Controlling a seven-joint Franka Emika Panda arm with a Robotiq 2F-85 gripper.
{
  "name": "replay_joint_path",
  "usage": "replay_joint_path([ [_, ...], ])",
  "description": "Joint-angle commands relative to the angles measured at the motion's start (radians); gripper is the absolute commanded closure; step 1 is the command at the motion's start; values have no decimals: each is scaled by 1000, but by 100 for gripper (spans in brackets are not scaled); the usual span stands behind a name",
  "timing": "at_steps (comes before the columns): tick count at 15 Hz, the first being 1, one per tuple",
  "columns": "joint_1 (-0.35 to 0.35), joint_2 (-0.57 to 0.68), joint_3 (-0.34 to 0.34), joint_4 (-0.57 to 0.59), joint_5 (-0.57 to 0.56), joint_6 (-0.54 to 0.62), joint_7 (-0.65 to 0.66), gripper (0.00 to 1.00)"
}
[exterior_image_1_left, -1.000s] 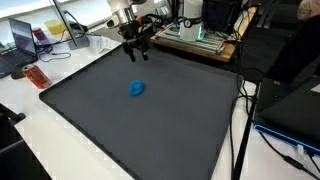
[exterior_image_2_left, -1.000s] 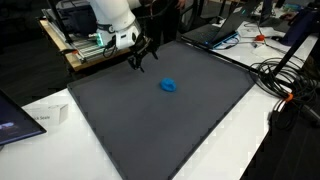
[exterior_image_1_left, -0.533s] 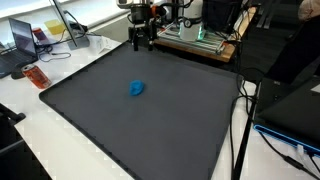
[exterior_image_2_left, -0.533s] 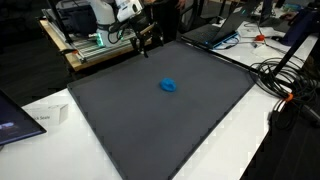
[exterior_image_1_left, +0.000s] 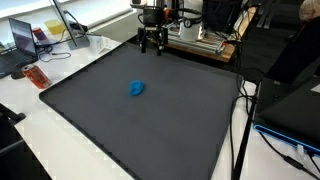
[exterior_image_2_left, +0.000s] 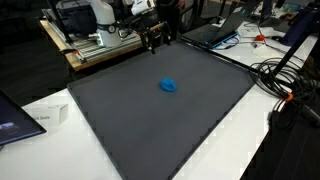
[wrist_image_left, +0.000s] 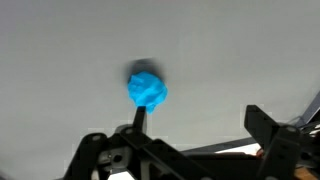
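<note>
Fingers (wrist_image_left: 262, 126) of the white robot arm's black end piece stand spread as wide as they go and have hold of nothing; the wrist view shows nothing held in the gap between them. In both exterior views the fingers (exterior_image_1_left: 145, 44) (exterior_image_2_left: 151, 42) point downward and hang above the far edge of the large dark-grey rectangular mat (exterior_image_1_left: 150, 130) (exterior_image_2_left: 150, 125) that covers most of the white bench (exterior_image_1_left: 50, 135) (exterior_image_2_left: 235, 140). A small, crumpled bright-blue lump (exterior_image_1_left: 137, 88) (exterior_image_2_left: 169, 86) of soft-looking material lies alone on the mat, somewhat nearer the far edge than the near one, and well apart from the fingers, touching neither of them. In the wrist view the bright-blue lump (wrist_image_left: 147, 90) shows just above the tip of one finger, resting flat on the mat. Behind the fingers, off the mat, stands a metal-framed rack of equipment (exterior_image_1_left: 200, 35). In an exterior view a small red can stands on the bench just beside one corner of the mat, an open laptop (exterior_image_1_left: 22, 38) sits farther back, and black cables (exterior_image_1_left: 246, 100) run along the opposite edge.
</note>
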Motion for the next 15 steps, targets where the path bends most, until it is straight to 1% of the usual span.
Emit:
replay_joint_path([
  [1,-1,4,0,0,-1,2,0,0],
  [5,-1,5,0,0,-2,3,0,0],
  [7,-10,36,9,4,-95,34,82,0],
  [9,-15,58,10,6,-205,34,174,0],
  [11,-19,77,-6,3,-344,39,301,0],
  [12,68,81,-113,-3,-439,37,383,0],
  [14,82,91,-169,6,-584,20,498,0],
  [15,55,93,-168,22,-686,-5,578,0],
])
